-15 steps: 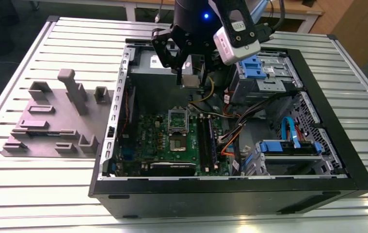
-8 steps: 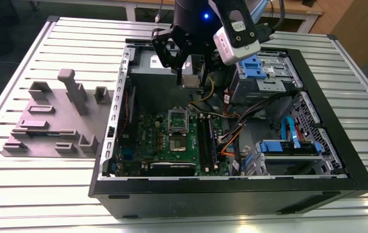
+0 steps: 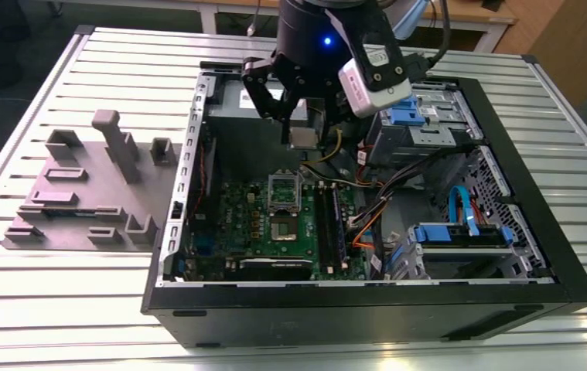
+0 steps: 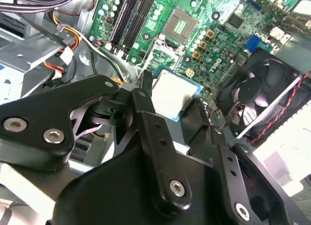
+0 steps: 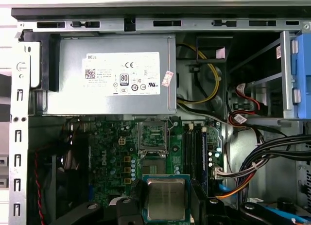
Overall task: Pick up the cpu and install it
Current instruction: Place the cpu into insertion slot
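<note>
My gripper [image 3: 305,133] hangs inside the open computer case [image 3: 376,309], above the green motherboard [image 3: 241,224]. It is shut on the cpu [image 3: 305,140], a small square chip with a silver-grey top. Both wrist views show the cpu [image 4: 175,90] [image 5: 165,198] lying flat between the black fingers [image 4: 144,96], gripped at two opposite edges. The motherboard's socket [image 5: 154,136] stands with its metal frame swung open, a short way beyond the chip. In the exterior view the socket [image 3: 286,209] lies below the gripper and nearer the camera.
The grey power-supply box [image 5: 107,74] fills the case's far corner beside the gripper. Cable bundles [image 3: 397,182] and blue drive cages [image 3: 417,116] crowd the exterior view's right. A black fan [image 4: 257,98] sits by the board. A grey fixture block [image 3: 87,185] stands outside the case.
</note>
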You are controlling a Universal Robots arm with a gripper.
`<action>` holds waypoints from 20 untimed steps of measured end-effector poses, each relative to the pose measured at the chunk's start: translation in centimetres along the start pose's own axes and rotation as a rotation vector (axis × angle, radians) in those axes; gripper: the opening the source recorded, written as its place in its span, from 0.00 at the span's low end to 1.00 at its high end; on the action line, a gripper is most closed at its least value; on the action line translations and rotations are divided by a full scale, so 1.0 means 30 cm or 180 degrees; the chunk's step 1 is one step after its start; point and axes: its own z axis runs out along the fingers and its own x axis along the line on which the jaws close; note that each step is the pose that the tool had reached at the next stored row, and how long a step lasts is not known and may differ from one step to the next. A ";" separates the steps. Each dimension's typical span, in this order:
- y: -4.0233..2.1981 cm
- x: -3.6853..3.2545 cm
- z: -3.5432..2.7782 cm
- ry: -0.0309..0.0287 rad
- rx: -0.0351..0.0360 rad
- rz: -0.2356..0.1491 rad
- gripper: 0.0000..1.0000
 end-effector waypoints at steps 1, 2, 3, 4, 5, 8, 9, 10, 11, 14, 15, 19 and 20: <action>-0.003 0.000 0.005 0.0000 0.0000 0.0000 0.47; -0.005 0.000 0.008 0.0000 0.0000 0.0000 0.47; -0.007 0.000 0.011 0.0000 0.0000 0.0000 0.47; -0.008 0.000 0.015 0.0000 0.0000 0.0000 0.47; -0.008 0.000 0.020 0.0000 0.0000 0.0000 0.47; -0.009 0.000 0.029 0.0000 0.0000 0.0000 0.47; -0.009 0.000 0.029 0.0000 0.0001 0.0000 0.47; -0.009 0.000 0.029 0.0001 0.0001 0.0000 0.47; -0.009 0.000 0.029 0.0000 0.0001 0.0000 0.47; -0.010 0.000 0.030 0.0000 0.0000 0.0000 0.47; -0.009 0.000 0.031 0.0000 0.0000 0.0000 0.47; -0.011 -0.001 0.037 0.0000 -0.0001 0.0000 0.47; -0.015 -0.001 0.041 0.0000 0.0001 -0.0001 0.47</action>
